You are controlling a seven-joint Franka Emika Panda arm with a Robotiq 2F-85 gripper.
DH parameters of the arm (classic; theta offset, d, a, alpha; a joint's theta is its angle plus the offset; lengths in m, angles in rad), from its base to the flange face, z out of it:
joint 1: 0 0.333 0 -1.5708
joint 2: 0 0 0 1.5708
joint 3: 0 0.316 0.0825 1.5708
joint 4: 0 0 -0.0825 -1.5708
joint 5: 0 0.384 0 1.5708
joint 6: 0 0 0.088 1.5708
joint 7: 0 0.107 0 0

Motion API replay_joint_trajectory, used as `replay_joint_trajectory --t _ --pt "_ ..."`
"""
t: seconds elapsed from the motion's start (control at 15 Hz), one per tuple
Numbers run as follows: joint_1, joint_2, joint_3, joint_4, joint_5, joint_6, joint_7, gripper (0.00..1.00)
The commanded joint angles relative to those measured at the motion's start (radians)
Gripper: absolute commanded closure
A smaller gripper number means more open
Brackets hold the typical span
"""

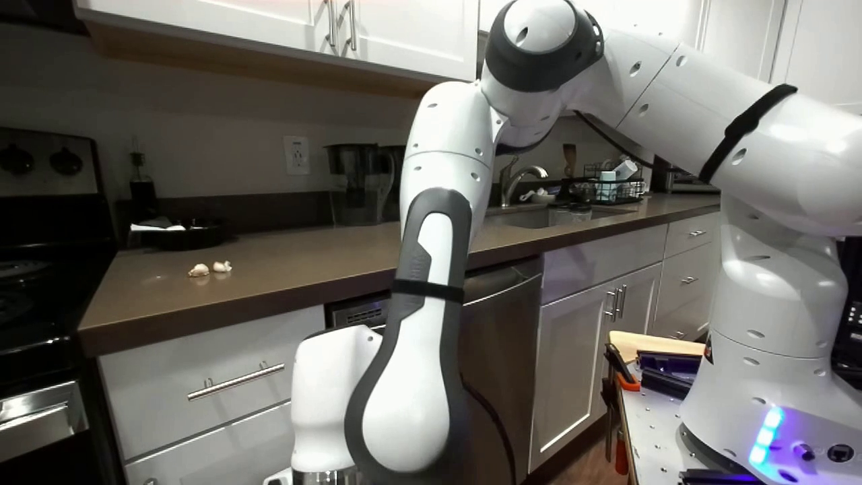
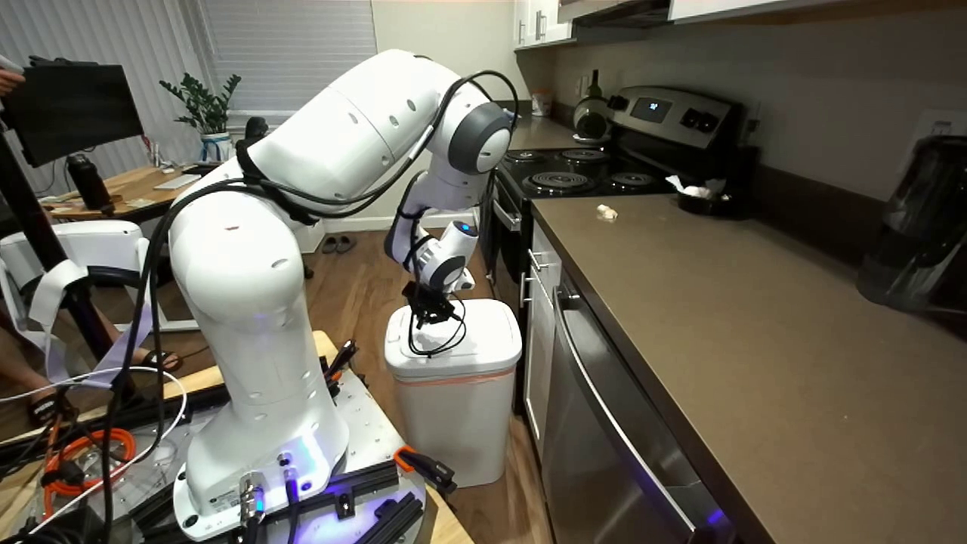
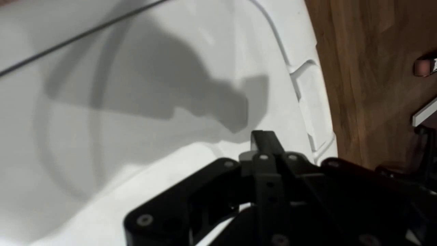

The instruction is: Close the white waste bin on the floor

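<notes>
The white waste bin [image 2: 459,423] stands upright on the wooden floor beside the cabinets in an exterior view. Its glossy lid [image 2: 487,332] lies flat across the top, with a thin pinkish band showing under its rim. My gripper [image 2: 429,316] points down over the lid's left part. The lid [image 3: 164,112] fills much of the wrist view, with the arm's shadow on it. There my gripper's black fingertips [image 3: 267,138] are together with nothing between them, near the lid's edge. I cannot tell whether they touch it. The other exterior view shows neither bin nor gripper.
The dishwasher [image 2: 634,453] and counter [image 2: 755,340] stand right of the bin, the stove [image 2: 574,170] beyond. The robot's mounting table [image 2: 370,423] is close on the left. Loose black cables [image 2: 446,349] hang from the wrist over the lid. A person's foot [image 2: 159,359] is at the left.
</notes>
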Motion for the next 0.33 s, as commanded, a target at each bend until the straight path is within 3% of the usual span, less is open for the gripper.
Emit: replay_joint_trajectory --t 0.0,0.27 --pt "-0.047 -0.116 0.038 -0.012 0.056 -0.190 -0.023 1.00" --pt "-0.069 -0.246 0.048 -0.027 0.125 -0.352 -0.054 1.00"
